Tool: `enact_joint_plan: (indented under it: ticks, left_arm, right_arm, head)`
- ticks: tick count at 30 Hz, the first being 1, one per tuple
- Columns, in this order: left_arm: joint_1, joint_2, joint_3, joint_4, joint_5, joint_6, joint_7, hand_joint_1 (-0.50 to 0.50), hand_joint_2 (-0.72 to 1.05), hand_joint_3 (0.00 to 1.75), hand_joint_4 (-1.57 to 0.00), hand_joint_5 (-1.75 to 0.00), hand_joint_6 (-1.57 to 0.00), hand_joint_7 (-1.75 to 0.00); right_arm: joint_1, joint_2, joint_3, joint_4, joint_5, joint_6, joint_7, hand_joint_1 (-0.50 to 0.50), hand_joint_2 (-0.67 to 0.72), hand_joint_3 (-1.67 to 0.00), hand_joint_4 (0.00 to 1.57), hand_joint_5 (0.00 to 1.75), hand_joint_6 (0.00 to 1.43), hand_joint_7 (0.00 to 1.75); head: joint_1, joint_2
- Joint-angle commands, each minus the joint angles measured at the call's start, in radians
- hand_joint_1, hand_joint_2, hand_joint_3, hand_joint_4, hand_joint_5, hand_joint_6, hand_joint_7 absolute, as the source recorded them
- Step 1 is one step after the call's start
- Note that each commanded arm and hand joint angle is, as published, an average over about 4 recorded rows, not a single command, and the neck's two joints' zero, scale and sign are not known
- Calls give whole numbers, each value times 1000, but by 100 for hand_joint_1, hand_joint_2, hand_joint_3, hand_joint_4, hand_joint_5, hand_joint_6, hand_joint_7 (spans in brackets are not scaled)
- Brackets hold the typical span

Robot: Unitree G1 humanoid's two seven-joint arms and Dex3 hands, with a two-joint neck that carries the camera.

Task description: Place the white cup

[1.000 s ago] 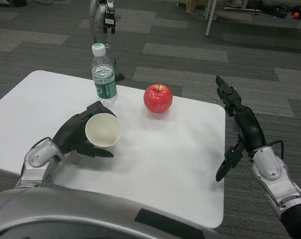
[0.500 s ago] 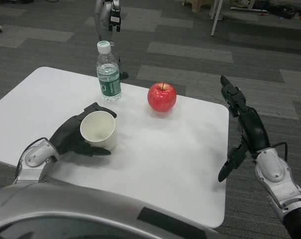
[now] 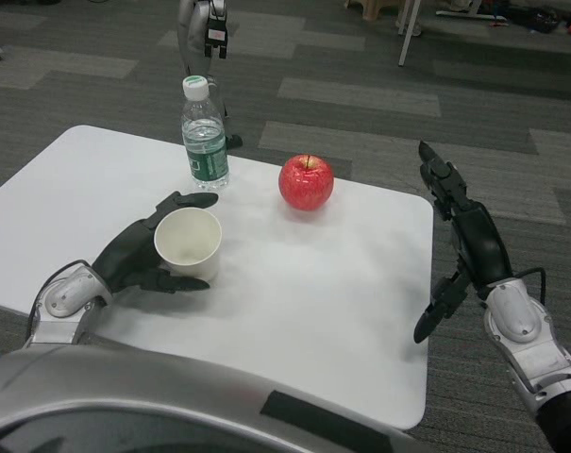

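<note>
- From my remote station, the white cup (image 3: 188,244) stands upright on the white table (image 3: 323,302), toward its left side, mouth open to the camera.
- My left hand (image 3: 139,255) cups it from the left: fingers curve behind its far rim and along its near side, low down, but I cannot tell whether they grip it or merely lie against it.
- My right hand (image 3: 464,241) hangs off the table's right edge, fingers spread apart, holding nothing.
- A water bottle (image 3: 205,137) with a white cap stands near the far edge, just beyond the cup.
- A red apple (image 3: 306,183) sits right of the bottle, apart from both.
</note>
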Motion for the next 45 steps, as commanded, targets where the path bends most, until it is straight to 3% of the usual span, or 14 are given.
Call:
enact_joint_plan:
  ticks: [1,6,14,18,26,34,40,45]
  left_arm:
    - [24,9,27,-11,69,50,3,-50,-2,9,0,-164,0,-44]
    - [40,7,38,-51,87,106,18,-50,-53,9,0,-164,0,-35]
    - [56,5,54,-97,88,182,50,-50,-72,9,0,-164,0,-35]
    - [58,7,74,-99,71,183,62,-50,-64,9,0,-164,0,-35]
    - [94,23,135,-133,28,181,72,-50,-64,9,0,-164,0,-35]
    - [104,31,258,-115,-83,151,91,-50,-59,9,0,-164,0,-35]
    - [130,51,314,-127,-211,140,150,-50,-55,9,0,-162,0,-35]
    - [115,57,318,-247,-283,150,227,-50,-55,9,0,-146,0,-35]
  right_arm:
    - [2,0,0,5,5,-2,-6,-47,72,0,0,0,0,0]
    - [2,0,2,5,5,-1,-6,-47,72,0,0,0,0,0]
    - [0,0,5,8,5,-1,-6,-48,72,0,0,0,0,0]
    - [-1,0,6,7,5,-1,-6,-46,72,0,0,0,0,0]
    - [-4,0,8,10,5,-1,-6,-47,72,0,0,0,0,0]
    - [-4,0,8,12,5,-3,-11,-48,72,0,0,0,0,0]
    - [-8,-2,7,15,5,-2,-11,-48,72,0,0,0,0,0]
    - [-20,0,6,27,6,-1,-11,-46,72,0,0,0,0,0]
  head:
    - [2,-2]
    - [12,-6]
    - [24,-7]
    - [33,-7]
    - [55,3]
    - [72,18]
    - [81,32]
    - [33,51]
